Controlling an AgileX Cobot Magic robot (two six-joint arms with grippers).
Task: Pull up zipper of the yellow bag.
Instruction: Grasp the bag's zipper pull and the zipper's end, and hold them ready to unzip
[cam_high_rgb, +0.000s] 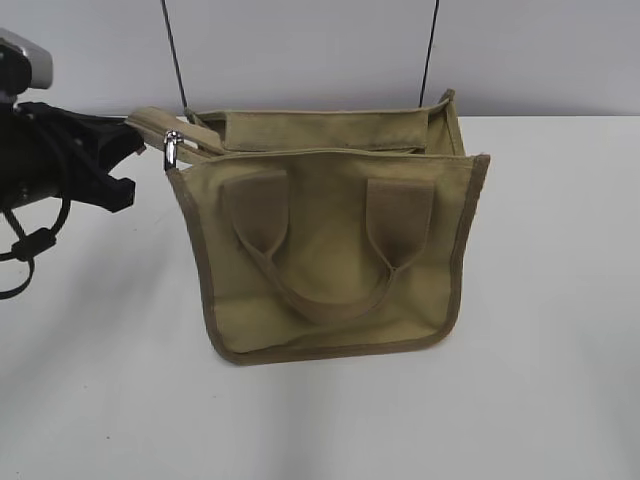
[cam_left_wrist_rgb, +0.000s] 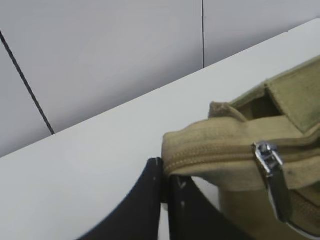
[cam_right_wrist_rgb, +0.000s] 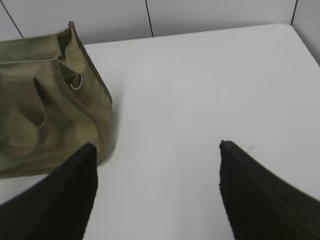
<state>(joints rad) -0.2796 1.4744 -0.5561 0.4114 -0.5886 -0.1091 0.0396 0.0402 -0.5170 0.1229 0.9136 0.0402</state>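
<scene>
Pinching the zipper (cam_left_wrist_rgb: 220, 150) strip's end beside the yellow bag (cam_high_rgb: 330, 250), the left hand (cam_left_wrist_rgb: 167, 182) reaches in level.

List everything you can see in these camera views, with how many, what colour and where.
yellow bag: one, khaki with darker brown edge binding, standing upright mid-table, mouth open.
strap handles: two, khaki; one hangs on the bag's front face, the other is barely visible.
zipper: one, khaki tape, its end sticking out past the bag's left top corner.
zipper pull: one, silver metal, hanging at that left corner.
table: one, white, under the bag.
wall: pale grey panels with dark seams, behind the table.
left tool: one, black, fingers shut on the zipper end.
right tool: one, black, open over bare table right of the bag.
</scene>
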